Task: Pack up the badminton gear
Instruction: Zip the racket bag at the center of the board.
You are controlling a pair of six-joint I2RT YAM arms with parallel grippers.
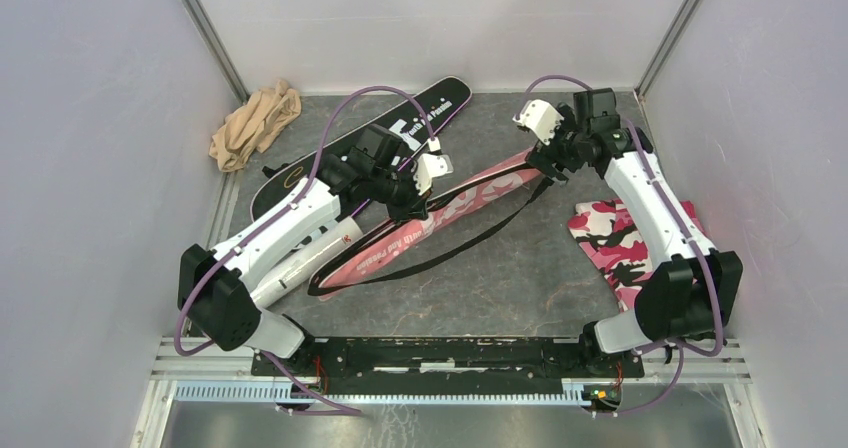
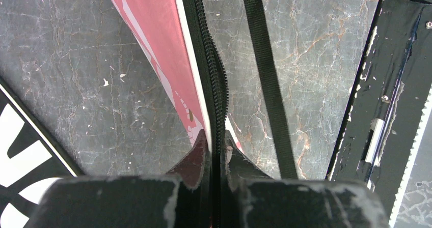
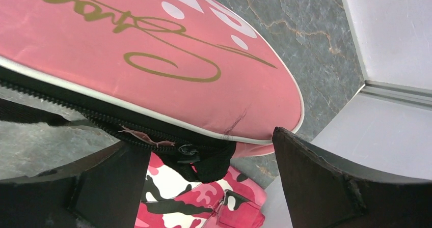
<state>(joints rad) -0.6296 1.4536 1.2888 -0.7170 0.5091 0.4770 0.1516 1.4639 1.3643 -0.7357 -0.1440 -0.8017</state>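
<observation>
**Location.** The pink bag (image 1: 440, 218) lies diagonally across the middle of the table (image 1: 520, 288). Its narrow end points toward the left arm and its broad rounded end toward the right arm. The black bag (image 1: 400, 128) lies behind it. The white tube (image 1: 300, 268) lies under the left arm, near the pink bag's narrow end. No racket or shuttlecock is visible, and whether any are inside the bags cannot be told.

**Claws.** The left claw (image 2: 216, 157) is closed on the pink bag's edge, pinching the zipper (image 2: 211, 60) seam. The right claw (image 3: 204, 146) is spread wide and holds nothing. The bag's broad end sits just in front of its fingers (image 3: 316, 177), with the zipper pull (image 3: 187, 149) in the gap between them.

**Handling, as judged.**
- The bag looks like a light, soft fabric case that would sag and twist if lifted at one point.
- Its printed face appears smooth and probably slippery. The piped seam and zipper teeth offer a firmer bite.
- The pull is small and calls for a narrow pinch, with the seam held taut from the other end.
- The loose strap (image 1: 450, 248) trails on the table and could snag.

**Other items.** A beige cloth (image 1: 255, 123) lies in the far left corner. A camouflage cloth (image 1: 620, 238) lies by the right arm, near the bag's broad end.
</observation>
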